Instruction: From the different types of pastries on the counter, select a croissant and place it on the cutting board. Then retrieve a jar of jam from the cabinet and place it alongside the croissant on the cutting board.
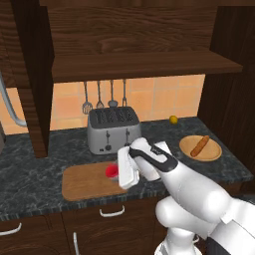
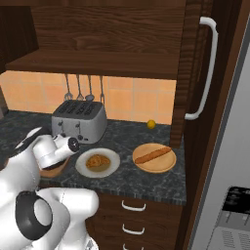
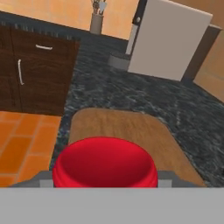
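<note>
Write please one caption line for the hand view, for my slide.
Red-lidded jar of jam between the jaws, above the wooden cutting board on the dark counter.

One toaster, one cutting board, one jar of jam, one lemon. Two plates: wooden plate at 3 o'clock, white plate. Two pastries: croissant, long pastry; four hanging utensils.
</note>
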You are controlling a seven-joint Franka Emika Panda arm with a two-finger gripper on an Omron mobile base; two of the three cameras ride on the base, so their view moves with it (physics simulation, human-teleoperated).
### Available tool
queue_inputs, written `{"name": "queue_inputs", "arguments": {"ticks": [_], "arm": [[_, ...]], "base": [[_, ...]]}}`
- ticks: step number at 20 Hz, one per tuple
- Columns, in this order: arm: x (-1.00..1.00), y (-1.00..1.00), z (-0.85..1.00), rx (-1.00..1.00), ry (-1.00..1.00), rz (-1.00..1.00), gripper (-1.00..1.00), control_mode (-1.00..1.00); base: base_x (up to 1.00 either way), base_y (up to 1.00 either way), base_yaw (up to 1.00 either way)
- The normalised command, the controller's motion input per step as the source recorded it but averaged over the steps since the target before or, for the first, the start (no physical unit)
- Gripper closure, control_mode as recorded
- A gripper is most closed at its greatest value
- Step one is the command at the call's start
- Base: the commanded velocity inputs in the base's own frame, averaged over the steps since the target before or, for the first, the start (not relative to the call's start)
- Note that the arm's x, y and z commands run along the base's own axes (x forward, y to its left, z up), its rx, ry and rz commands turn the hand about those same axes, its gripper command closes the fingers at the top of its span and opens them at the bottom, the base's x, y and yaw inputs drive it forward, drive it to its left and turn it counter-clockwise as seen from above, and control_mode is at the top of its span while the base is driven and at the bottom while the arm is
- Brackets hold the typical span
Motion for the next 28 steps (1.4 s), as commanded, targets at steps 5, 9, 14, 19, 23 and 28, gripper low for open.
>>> {"name": "queue_inputs", "arguments": {"ticks": [5,9,14,19,23,28], "arm": [[0.21,0.00,-0.50,0.00,-0.02,-0.02,1.00,-1.00],[0.46,0.00,-0.43,0.01,-0.06,0.00,1.00,-1.00],[0.43,-0.07,-0.31,0.07,0.00,0.01,1.00,-1.00],[0.18,0.00,-0.45,0.02,-0.05,0.03,1.00,-1.00],[0.11,0.00,-0.48,0.00,-0.10,0.03,1.00,-1.00],[0.00,0.00,-0.53,0.00,-0.06,0.00,1.00,-1.00]], "base": [[0.00,0.00,0.00],[0.00,0.00,0.00],[0.00,0.00,0.00],[0.00,0.00,0.00],[0.00,0.00,0.00],[0.00,0.00,0.00]]}}
